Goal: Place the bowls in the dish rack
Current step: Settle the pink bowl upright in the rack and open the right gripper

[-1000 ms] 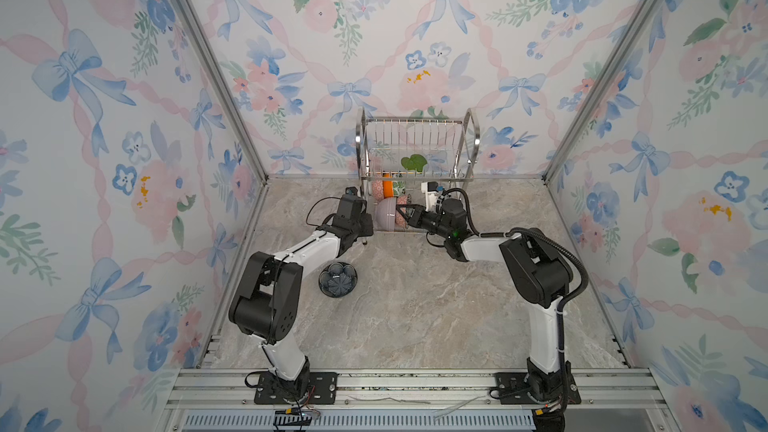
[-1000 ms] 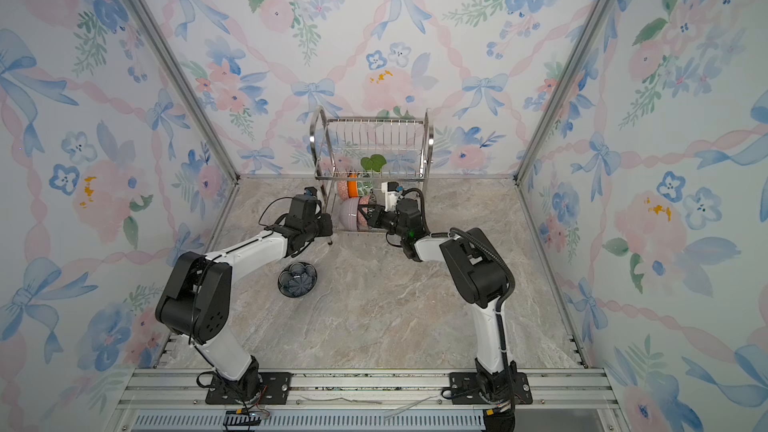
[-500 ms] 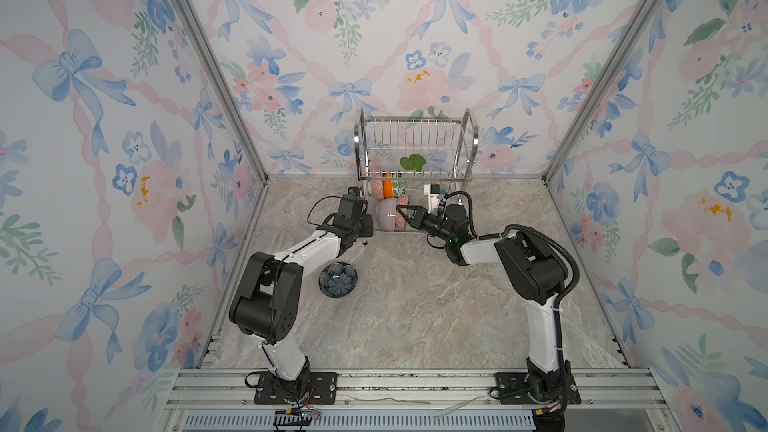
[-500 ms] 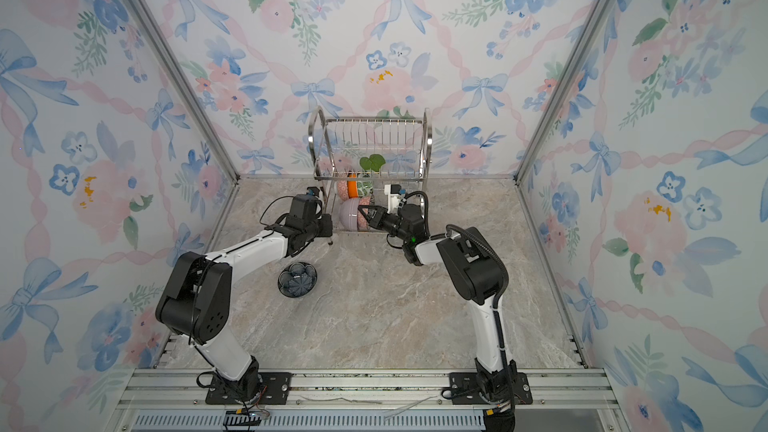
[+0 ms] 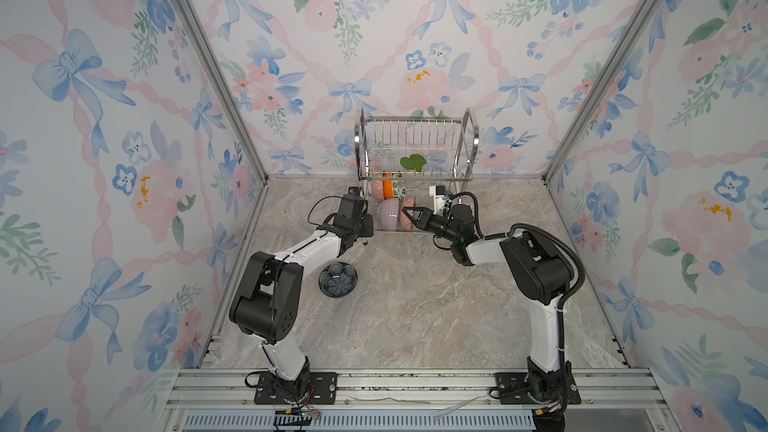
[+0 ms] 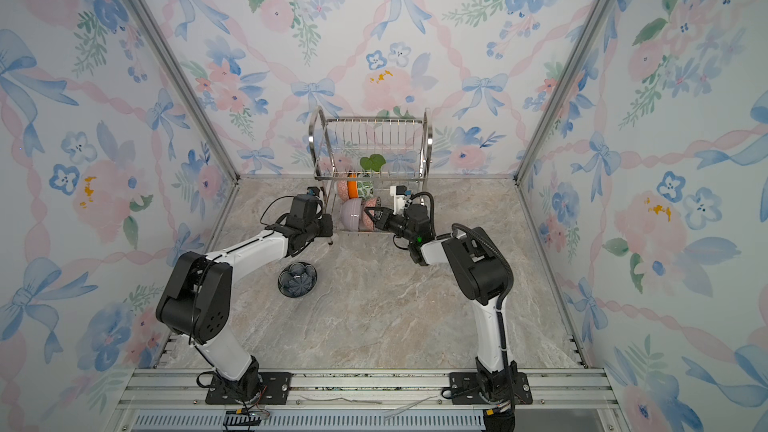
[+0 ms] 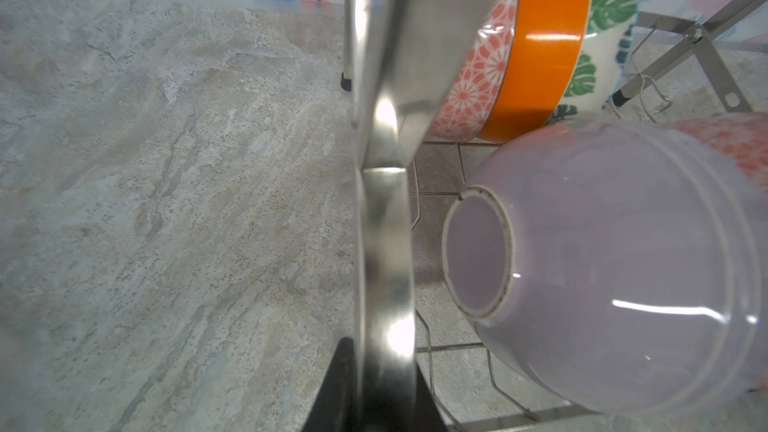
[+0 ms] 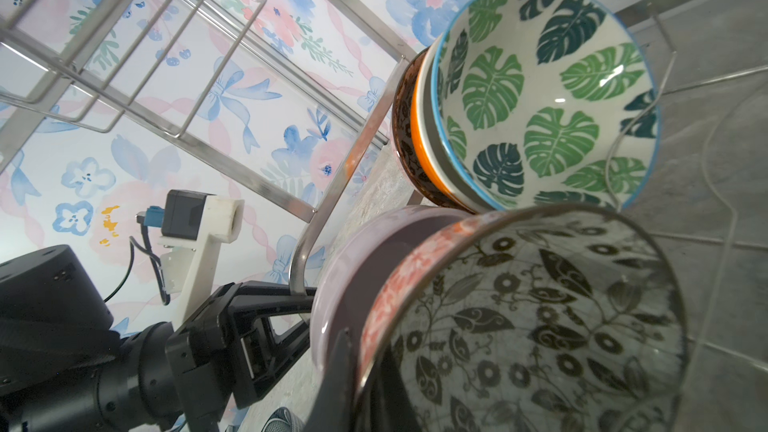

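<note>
Right wrist view: right gripper point(image 8: 353, 371) pinched rim of pink-patterned bowl point(image 8: 540, 326). Bowl stood on edge against lilac bowl point(image 8: 345, 251) in lower tier of dish rack point(image 8: 124, 35). In top view I saw right arm point(image 5: 486, 249) stretched low, wrist turned inward. Left gripper point(image 7: 382, 392) was clamped on rack's side frame, lilac bowl just beside it. Dark blue bowl point(image 5: 337, 280) lay on table point(image 5: 415, 305) beside left forearm point(image 5: 311, 247), much nearer my base than that gripper.
</note>
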